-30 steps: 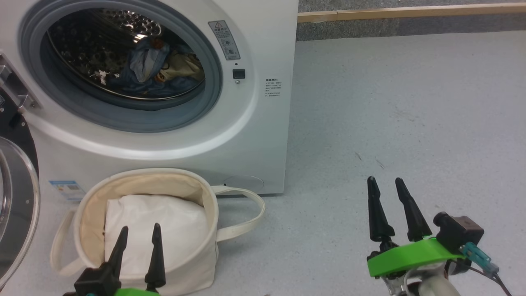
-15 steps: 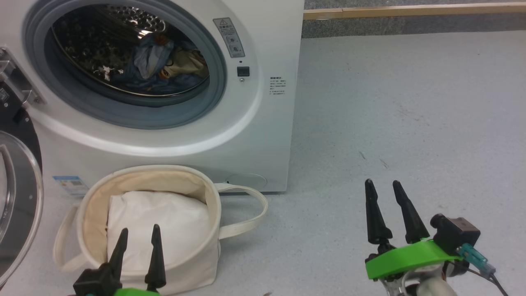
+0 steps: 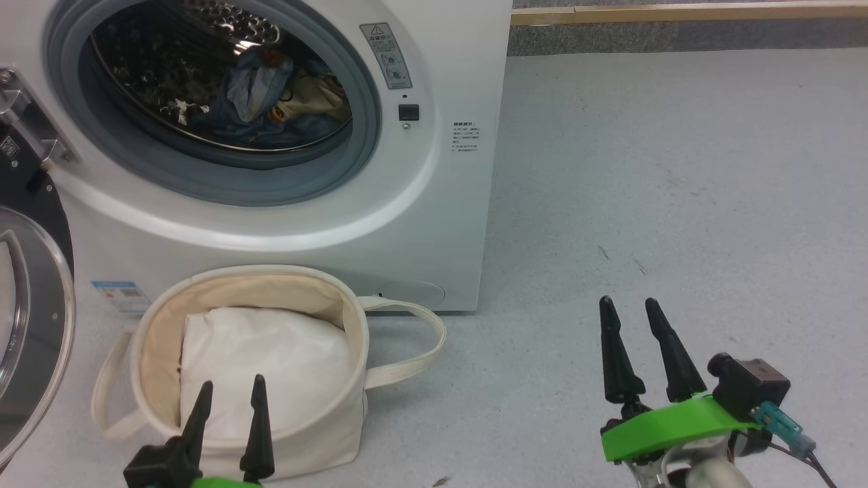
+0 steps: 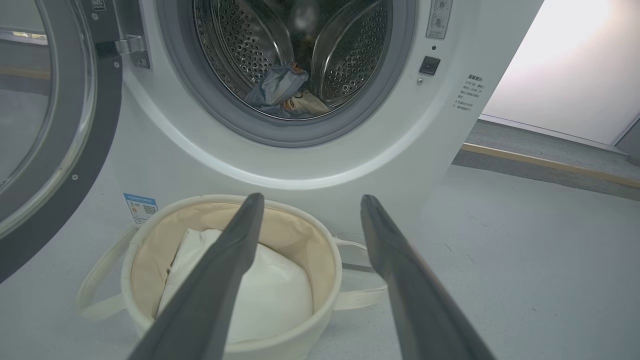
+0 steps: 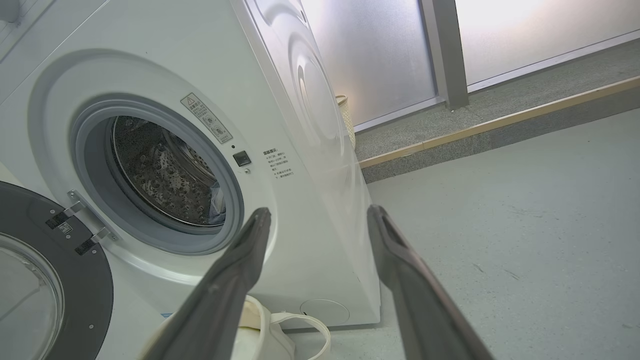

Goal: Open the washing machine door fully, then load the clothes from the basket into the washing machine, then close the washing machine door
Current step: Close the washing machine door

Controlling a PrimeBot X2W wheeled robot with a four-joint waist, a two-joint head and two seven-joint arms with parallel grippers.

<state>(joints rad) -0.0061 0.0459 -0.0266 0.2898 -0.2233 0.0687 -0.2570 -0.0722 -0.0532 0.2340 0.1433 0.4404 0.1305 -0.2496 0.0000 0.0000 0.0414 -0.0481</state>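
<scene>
Clothes (image 3: 268, 95) still inside washing machine (image 3: 434, 224); head camera shifted slightly

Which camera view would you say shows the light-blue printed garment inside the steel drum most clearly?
The head view: the light-blue printed garment lies crumpled in the steel drum, large and unobstructed. The left wrist view shows it smaller and deeper in; the right wrist view catches a blue sliver at the opening's edge.

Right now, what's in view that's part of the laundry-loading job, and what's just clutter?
Job: big white front-loading washing machine; its round black-rimmed glass door, open; light-blue printed clothes in the drum; round cream canvas basket.
Lying about: plain white pillow-like bundle in the basket; wooden floor strip; small blue sticker.
</scene>
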